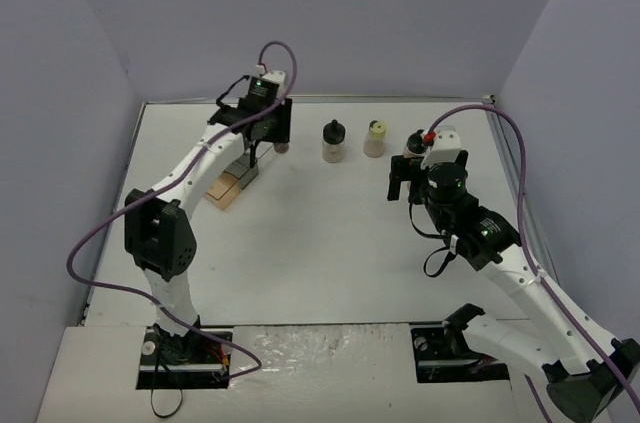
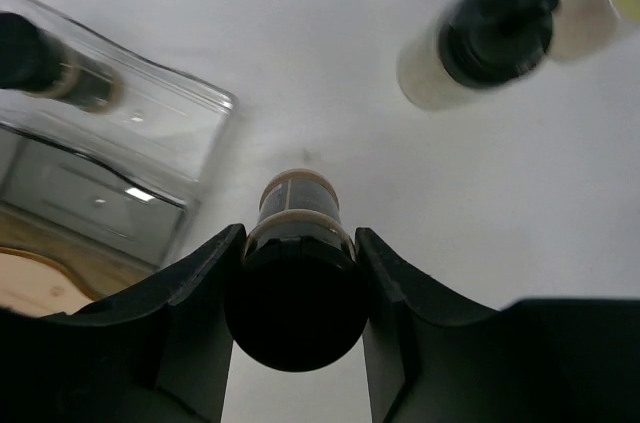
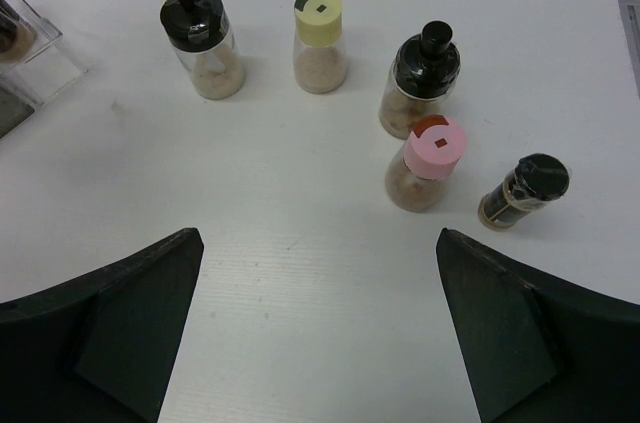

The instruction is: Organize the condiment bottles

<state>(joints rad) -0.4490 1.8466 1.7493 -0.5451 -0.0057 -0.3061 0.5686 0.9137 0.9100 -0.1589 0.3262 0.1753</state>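
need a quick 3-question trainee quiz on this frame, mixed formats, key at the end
1. True or false: the left gripper is shut on a slim black-capped bottle.
2. The right gripper is: A) open, holding nothing; B) shut on a bottle; C) out of view.
3. In the right wrist view, how many bottles stand on the bare table?
Key: 1 true; 2 A; 3 five: yellow-capped bottle, pink-capped bottle, three black-capped bottles.

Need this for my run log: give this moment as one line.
left tool: shut on slim black-capped bottle | right tool: open, empty | tray: holds one dark bottle
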